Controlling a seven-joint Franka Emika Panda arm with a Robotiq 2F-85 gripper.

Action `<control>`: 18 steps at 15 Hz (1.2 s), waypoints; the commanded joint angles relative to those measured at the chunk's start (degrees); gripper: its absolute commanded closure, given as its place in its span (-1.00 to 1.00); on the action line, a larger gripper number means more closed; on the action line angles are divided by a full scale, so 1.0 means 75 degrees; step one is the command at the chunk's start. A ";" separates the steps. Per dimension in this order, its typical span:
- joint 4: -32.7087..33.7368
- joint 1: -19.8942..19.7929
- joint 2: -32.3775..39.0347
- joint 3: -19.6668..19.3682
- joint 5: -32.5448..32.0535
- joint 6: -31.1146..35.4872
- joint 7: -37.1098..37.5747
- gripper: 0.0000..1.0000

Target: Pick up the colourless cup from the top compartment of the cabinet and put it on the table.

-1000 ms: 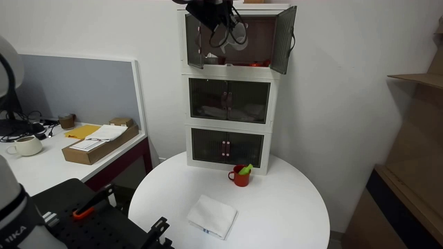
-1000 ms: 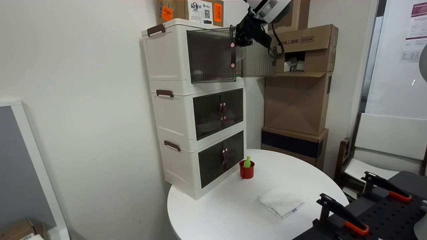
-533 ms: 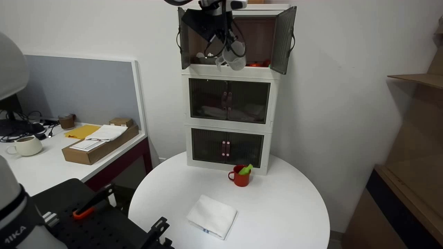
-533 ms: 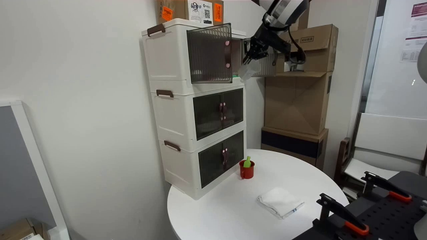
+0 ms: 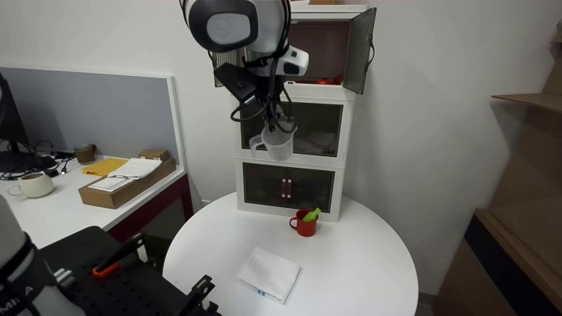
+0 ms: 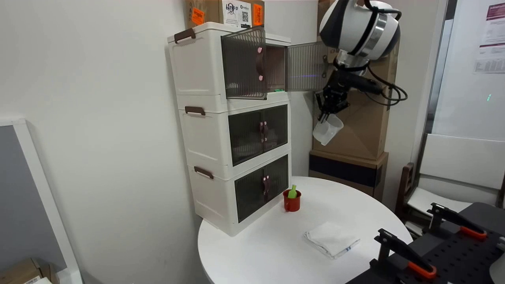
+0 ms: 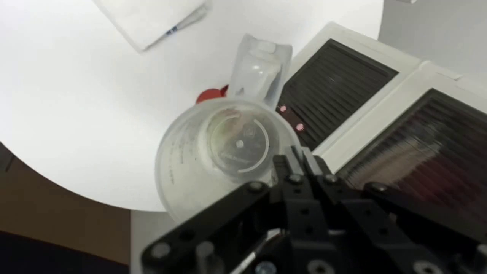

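Observation:
The colourless cup is a see-through plastic tumbler with a handle, showing in both exterior views [image 5: 279,144] [image 6: 328,129] and the wrist view [image 7: 190,160]. My gripper [image 7: 301,152] is shut on its wall at the rim; the fingertips also show in an exterior view [image 6: 323,117]. The cup hangs tilted in the air, in front of the cabinet [image 6: 209,205] at about its middle tier and well above the round white table [image 5: 351,263]. The top compartment [image 5: 320,52] has both dark doors open. Red items show inside; the arm hides its left part.
A red mug [image 5: 303,227] with a green item stands on the table by the cabinet's foot. A folded white cloth [image 5: 270,274] lies nearer the front. A black mount with clamps [image 6: 465,244] adjoins the table. Cardboard boxes [image 6: 351,122] stand behind. A white desk [image 5: 39,224] stands aside.
My gripper has carried the cup out from the top compartment, down and away from the cabinet. The compartment's left door has swung wider open.

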 commanded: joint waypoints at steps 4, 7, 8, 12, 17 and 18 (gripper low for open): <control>-0.0519 0.1743 0.1955 -0.1820 -0.0299 0.1911 0.0405 0.97; -0.0169 0.1680 0.2953 -0.1796 -0.0131 0.2562 0.0335 0.97; 0.0001 0.1664 0.3241 -0.1792 -0.0135 0.2746 0.0351 0.97; 0.1105 0.1591 0.4250 -0.2060 -0.0548 0.2784 0.0276 0.97; 0.3220 0.1078 0.5545 -0.2498 -0.1257 0.1609 -0.0260 0.97; 0.3635 0.1012 0.5806 -0.2598 -0.1402 0.1319 -0.0328 0.97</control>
